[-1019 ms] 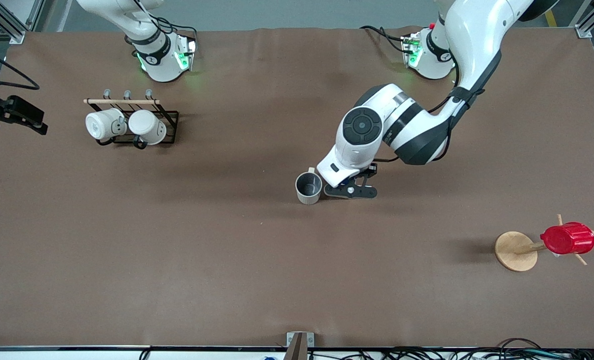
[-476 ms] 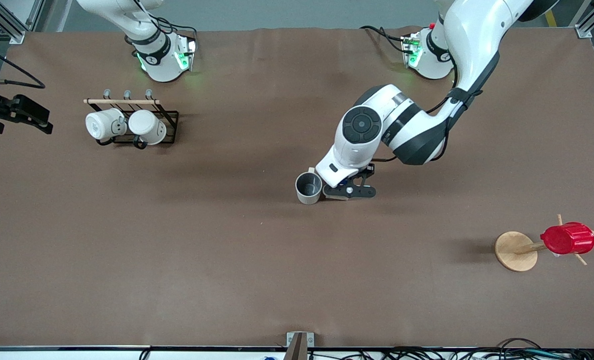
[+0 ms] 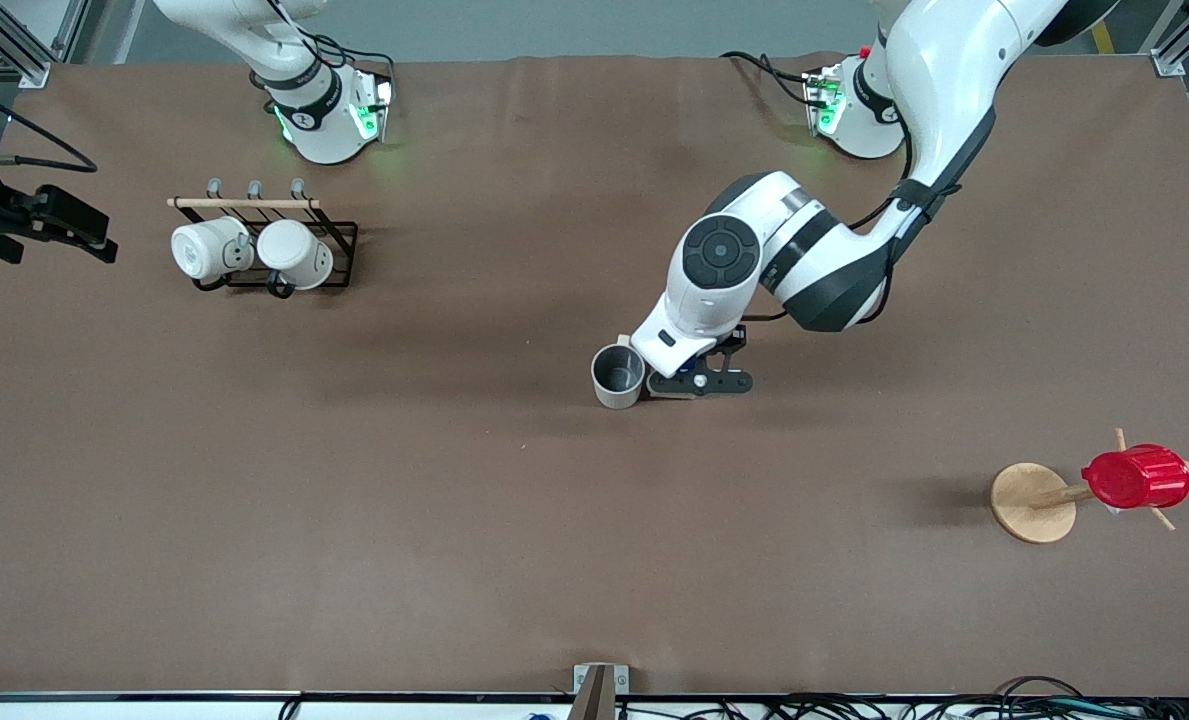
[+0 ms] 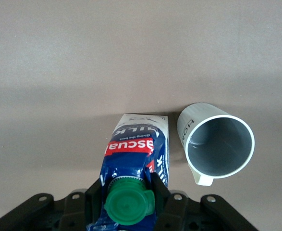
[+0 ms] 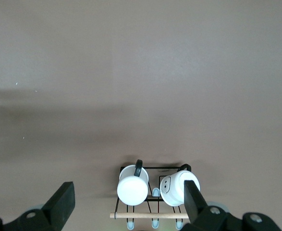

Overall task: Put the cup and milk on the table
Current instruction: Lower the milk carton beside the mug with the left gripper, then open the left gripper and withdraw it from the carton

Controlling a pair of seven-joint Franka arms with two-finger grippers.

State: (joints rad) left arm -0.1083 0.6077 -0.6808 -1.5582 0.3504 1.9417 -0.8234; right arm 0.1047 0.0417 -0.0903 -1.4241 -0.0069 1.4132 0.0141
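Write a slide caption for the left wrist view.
Left gripper shut on blue-and-white milk carton beside grey-and-white mug on brown table.

At the frame's centre we find the cup (image 3: pixel 618 376) upright on the counter (image 3: pixel 454 520), the milk (image 4: pixel 137 159) just beside it under the left claw (image 3: pixel 699 382). A mug rack (image 3: pixel 264 245) sits upper left (two mugs on it), and a peg stand (image 3: pixel 1034 502) lower right.

White arms, black joint bands, green base lights
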